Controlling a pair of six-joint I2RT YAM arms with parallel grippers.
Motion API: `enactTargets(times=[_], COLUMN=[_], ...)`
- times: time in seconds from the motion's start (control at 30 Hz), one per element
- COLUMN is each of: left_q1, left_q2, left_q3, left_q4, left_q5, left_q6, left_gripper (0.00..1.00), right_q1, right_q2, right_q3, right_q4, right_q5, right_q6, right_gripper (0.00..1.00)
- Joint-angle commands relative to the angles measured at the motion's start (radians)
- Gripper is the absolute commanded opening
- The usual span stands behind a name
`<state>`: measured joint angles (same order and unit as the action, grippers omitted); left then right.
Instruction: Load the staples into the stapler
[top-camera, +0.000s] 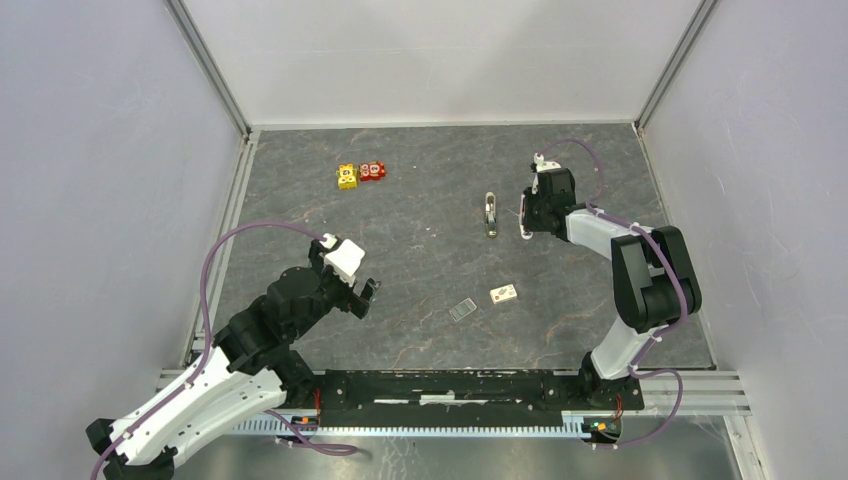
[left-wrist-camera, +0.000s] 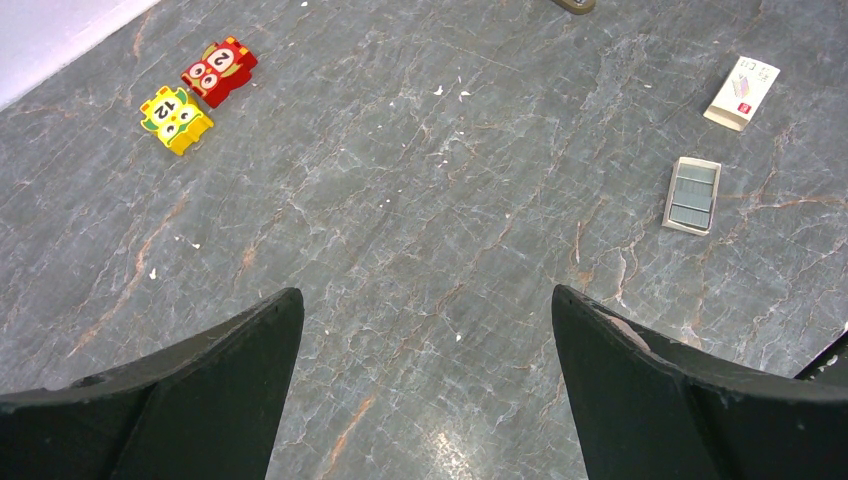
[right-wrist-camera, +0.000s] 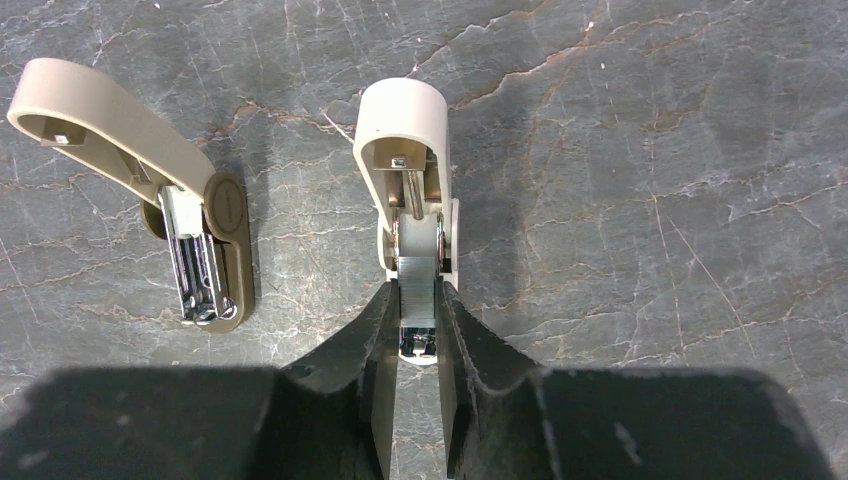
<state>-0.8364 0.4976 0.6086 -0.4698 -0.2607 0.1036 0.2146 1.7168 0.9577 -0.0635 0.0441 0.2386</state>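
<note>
Grey marbled tabletop (top-camera: 420, 345), white walls. Nearest, the left claw (left-wrist-camera: 422, 292) hangs spread wide and empty. Beyond it lies a tray of staples (left-wrist-camera: 692, 195). Farther off, the right claw (right-wrist-camera: 415, 300) is clamped on a strip of staples at the cream-white stapler (right-wrist-camera: 403, 130), whose lid is raised, just beside a tan stapler (right-wrist-camera: 215, 215).

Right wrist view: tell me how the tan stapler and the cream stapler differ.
The tan stapler is darker, with a brownish base; the cream stapler is paler. The tan one lies loose on the table; the cream one sits under the right end effector, which grips a strip of staples. Both are flipped open, metal channels showing.
</note>
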Motion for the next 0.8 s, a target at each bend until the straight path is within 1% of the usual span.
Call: enactTargets(times=[0.0,0.77], left_q1=[0.005,0.006], left_q2=[0.006,0.015], left_q3=[0.004,0.01], left_q4=[0.038,0.042], left_q5=[-0.013,-0.01], left_q6=[0.049,0.048], left_gripper=[1.0,1.0], right_q1=[-0.004,-0.005], right_q2=[0.015,0.009], right_q3=[-0.01,-0.014], right_q4=[0.019,0.008], right_q5=[0.005,0.009], right_q6=[-0.004,-0.011], right_gripper=[0.24,0.24])
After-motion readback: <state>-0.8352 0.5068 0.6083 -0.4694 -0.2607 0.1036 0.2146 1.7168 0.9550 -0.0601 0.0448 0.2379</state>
